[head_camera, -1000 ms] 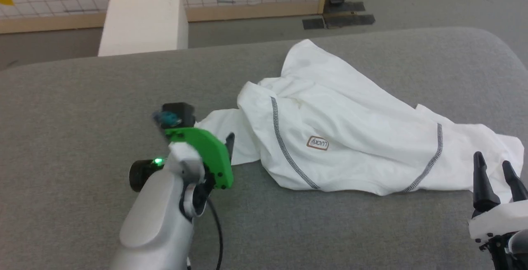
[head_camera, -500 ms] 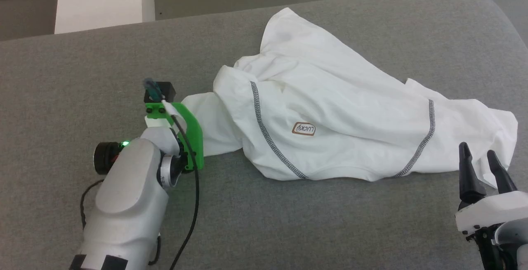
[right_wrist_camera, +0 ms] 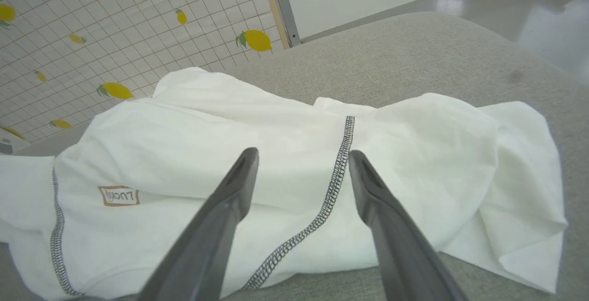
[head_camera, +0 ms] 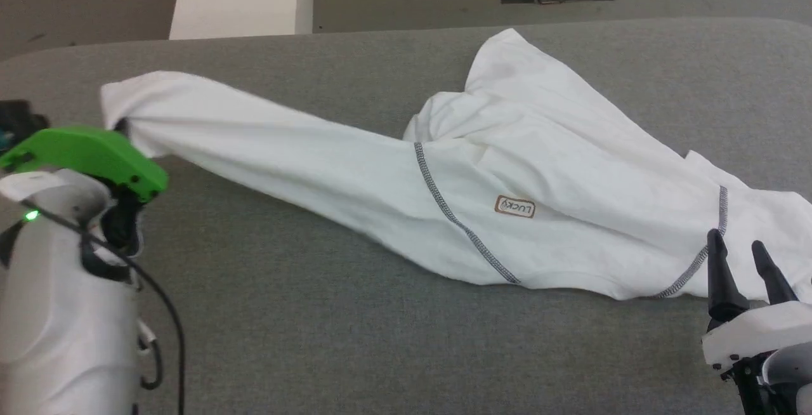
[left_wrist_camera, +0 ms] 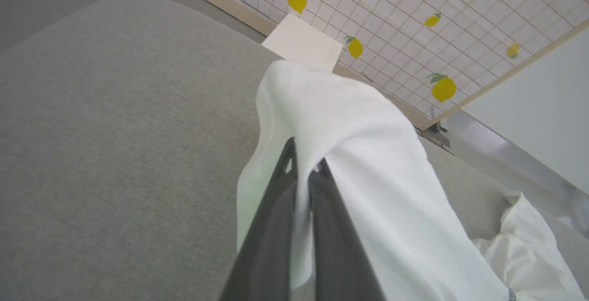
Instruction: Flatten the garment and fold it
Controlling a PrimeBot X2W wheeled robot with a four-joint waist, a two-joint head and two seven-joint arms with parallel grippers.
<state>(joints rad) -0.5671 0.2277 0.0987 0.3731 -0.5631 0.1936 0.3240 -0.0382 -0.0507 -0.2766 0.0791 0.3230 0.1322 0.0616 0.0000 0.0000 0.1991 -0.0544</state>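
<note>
Head view: the garment (head_camera: 558,167) lies crumpled on the grey worktop (head_camera: 317,339). One sleeve (head_camera: 266,142) is stretched to the robot's left and lifted up to the left claw (head_camera: 120,127). The right claw (head_camera: 739,253) hovers at the garment's near right edge.

Left wrist view: the left claw's fingers (left_wrist_camera: 276,227) are clamped together on the sleeve end.

Right wrist view: the right claw's fingers (right_wrist_camera: 221,209) stand apart above a grey seam (right_wrist_camera: 340,163), holding nothing.

A test lab: lemon-printed grid partition (right_wrist_camera: 115,38), grey padded table (head_camera: 380,339).
</note>
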